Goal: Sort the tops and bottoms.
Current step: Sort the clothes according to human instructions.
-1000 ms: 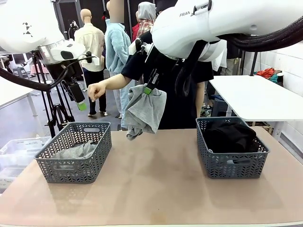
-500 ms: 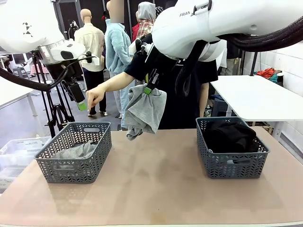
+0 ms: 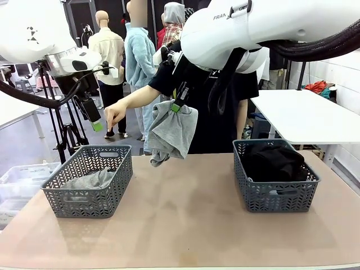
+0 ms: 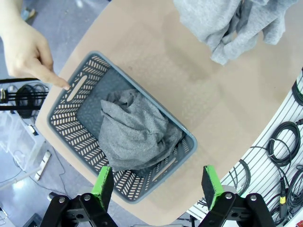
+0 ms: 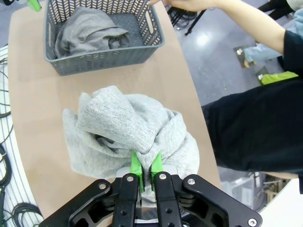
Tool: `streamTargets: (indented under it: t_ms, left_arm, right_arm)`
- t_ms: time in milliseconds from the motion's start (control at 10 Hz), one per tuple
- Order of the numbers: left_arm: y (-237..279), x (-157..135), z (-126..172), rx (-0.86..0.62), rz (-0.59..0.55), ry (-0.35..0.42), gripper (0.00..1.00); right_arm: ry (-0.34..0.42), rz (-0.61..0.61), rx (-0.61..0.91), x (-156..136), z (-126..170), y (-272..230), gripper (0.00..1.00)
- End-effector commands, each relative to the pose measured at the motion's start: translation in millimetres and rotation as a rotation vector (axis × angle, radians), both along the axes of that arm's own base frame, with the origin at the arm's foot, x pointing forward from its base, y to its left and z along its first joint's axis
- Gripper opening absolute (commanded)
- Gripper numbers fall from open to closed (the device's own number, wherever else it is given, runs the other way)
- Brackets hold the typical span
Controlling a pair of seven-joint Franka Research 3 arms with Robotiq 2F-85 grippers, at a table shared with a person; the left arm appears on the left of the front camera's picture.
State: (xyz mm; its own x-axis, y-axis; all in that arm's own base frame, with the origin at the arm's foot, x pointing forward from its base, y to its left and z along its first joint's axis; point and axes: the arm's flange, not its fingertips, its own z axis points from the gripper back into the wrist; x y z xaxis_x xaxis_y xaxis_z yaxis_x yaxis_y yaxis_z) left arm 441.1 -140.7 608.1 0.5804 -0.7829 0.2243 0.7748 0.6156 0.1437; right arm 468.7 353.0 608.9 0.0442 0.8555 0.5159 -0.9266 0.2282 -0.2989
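Right end effector (image 3: 175,107) clamped on grey garment (image 3: 171,132), hanging above counter (image 3: 185,219); left end effector (image 4: 156,182) spread apart over left basket (image 4: 71,137).

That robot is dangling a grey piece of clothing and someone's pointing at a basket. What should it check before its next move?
1. Right gripper shut on the grey garment: ok.
2. Garment hangs clear of the table: ok.
3. Person's hand points at the left basket: ok.
4. Room in that basket beside the grey garment inside: ok.
5. Hand clear of the basket's opening: not ok, it hovers just above the rim.
6. Left gripper open, above that basket: ok.
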Motion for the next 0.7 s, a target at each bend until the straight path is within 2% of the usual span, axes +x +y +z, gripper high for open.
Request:
streamTargets:
  t_ms: [0, 400, 500, 600]
  left_arm:
    - [0, 0, 0, 0.000, 0.000, 0.000, 0.97]
    - [55, -31, 22, -0.015, 0.077, 0.034, 0.97]
    - [70, -41, 28, -0.041, 0.063, 0.052, 0.97]
    - [82, -49, 35, -0.038, 0.056, 0.022, 0.97]
  right_arm:
    - [0.002, -0.004, 0.003, 1, 3, 0, 0.00]
    - [0.002, -0.004, 0.003, 1, 3, 0, 0.00]
    - [0.002, -0.004, 0.003, 1, 3, 0, 0.00]
    - [0.002, -0.004, 0.003, 1, 3, 0, 0.00]
